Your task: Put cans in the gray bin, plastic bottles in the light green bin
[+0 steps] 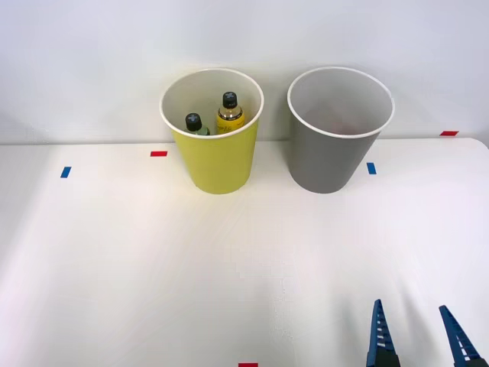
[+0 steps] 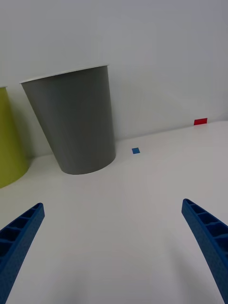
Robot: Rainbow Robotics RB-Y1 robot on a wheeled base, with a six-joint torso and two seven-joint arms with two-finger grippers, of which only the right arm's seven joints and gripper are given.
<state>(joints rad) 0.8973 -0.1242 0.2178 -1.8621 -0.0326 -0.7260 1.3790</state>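
You see the right gripper [image 1: 419,336] low at five o'clock on the table [image 1: 153,260], fingers spread wide and holding nothing. Both bottles [image 1: 229,113] stand upright inside the green bin [image 1: 218,164], at eleven o'clock from the gripper. The gray bin [image 1: 332,160] sits just beside it at twelve o'clock; a reddish blur shows inside, but you cannot tell whether it is the can. Blue tape [image 1: 371,168] lies beside the gray bin.

The gray bin [image 2: 78,123] stands upright on the white table [image 2: 142,199], with the light green bin [image 2: 9,142] just beside it. The right gripper [image 2: 114,247] has its blue fingers [image 2: 19,232] spread wide, holding nothing.
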